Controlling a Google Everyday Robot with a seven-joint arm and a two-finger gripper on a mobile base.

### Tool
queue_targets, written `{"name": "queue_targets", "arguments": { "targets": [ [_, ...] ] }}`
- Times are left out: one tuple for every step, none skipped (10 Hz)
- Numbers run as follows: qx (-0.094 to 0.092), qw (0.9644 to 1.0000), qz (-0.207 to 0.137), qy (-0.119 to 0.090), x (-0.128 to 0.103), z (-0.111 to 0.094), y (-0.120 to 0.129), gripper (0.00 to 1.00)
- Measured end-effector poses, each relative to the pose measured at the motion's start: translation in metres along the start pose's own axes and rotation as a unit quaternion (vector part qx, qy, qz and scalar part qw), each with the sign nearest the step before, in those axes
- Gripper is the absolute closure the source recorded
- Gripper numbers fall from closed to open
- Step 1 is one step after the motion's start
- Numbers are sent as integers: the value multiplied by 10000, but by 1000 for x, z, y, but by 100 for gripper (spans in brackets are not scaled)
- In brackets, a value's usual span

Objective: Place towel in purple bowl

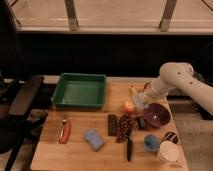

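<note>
— Question one: where is the gripper (141, 99) sitting in the camera view?

— It is hanging low over the wooden table (75, 156), at the end of the white arm (175, 76) that is reaching in from the right. It is hovering just beside the left rim of the purple bowl (157, 116), with a small orange fruit (129, 106) near it on the other side.

— Is it holding anything?

— I cannot tell how far it is open. A pale blue-grey patch, which I am taking for the towel (136, 104), is showing right at its tip. The cloth is hanging in its hold, not lying on the table beneath it. Nothing pale is showing inside the bowl.

— So which step is it working on?

— I am judging it as the stage between taking the towel and delivering it, with the placing not yet done.

— What is the next move asking for?

— With the cloth secured, a short shift to the right, clearing the rim and centring over the glossy hollow before letting go. The green tray (80, 91) and blue sponge (93, 139) are lying well apart and are not getting in the way.
</note>
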Motion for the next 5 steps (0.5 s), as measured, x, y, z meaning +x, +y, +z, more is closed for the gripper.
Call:
{"name": "queue_targets", "arguments": {
  "targets": [
    [185, 9996, 234, 28, 10, -5, -16, 100],
    [338, 9984, 450, 68, 19, -8, -33, 99],
    [424, 9969, 654, 102, 24, -9, -44, 96],
    [541, 9944, 894, 174, 32, -6, -58, 86],
    [600, 9917, 1120, 203, 39, 5, -72, 74]
  ]
}}
